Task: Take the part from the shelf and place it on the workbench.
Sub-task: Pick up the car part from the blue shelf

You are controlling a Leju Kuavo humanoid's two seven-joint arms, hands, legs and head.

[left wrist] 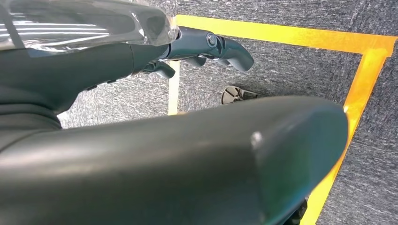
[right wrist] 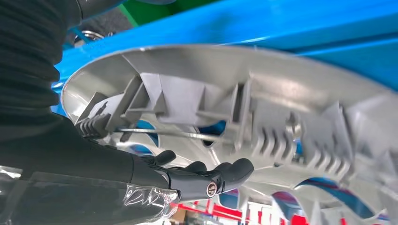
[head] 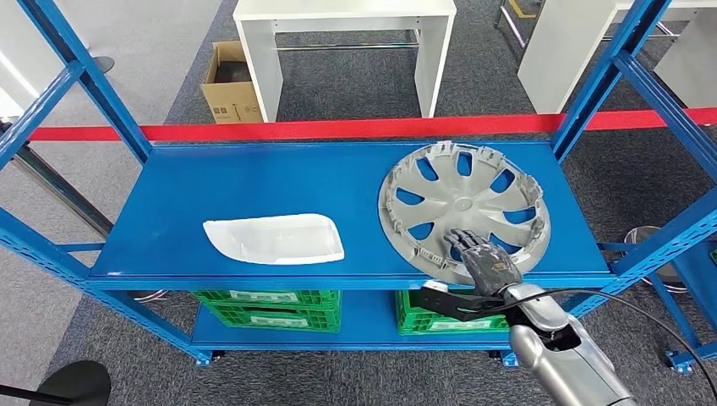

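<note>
From the head view, the right hand is reaching over the near rim of the grey hubcap lying on the blue shelf, a white cover sitting well off to its left. The right wrist view is showing the fingers spread open inside the hubcap's ribbed rim, gripping nothing. The left wrist view is showing the left hand hanging above grey floor with yellow tape, fingers loosely curled and empty.

A white plastic cover lies on the blue shelf. Green crates sit below, a cardboard box and white table beyond the red tape.
</note>
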